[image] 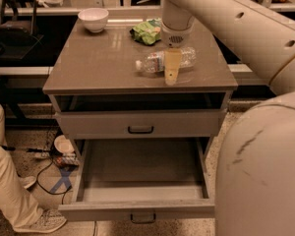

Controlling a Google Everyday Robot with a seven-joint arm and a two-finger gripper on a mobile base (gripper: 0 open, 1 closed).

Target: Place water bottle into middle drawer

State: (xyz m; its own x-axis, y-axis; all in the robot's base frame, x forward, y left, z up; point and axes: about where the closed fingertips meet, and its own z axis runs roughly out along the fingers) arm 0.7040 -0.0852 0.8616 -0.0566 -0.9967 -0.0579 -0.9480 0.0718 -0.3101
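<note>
The water bottle [152, 63] lies on its side on the cabinet top [98, 63], white cap to the left. My gripper [172, 68] comes down from above over the bottle's right half. One yellowish finger [171, 70] stands in front of the bottle; the other is hidden behind it, so the jaws straddle it, open. The middle drawer [137, 209] is pulled out below, its flat floor bare.
The like grey drawer [140, 123] above it is shut. A white bowl [93, 18] and a green snack bag [146, 32] sit at the back of the top. A person's leg [5, 181] is at the left. My arm and body [260, 171] fill the right.
</note>
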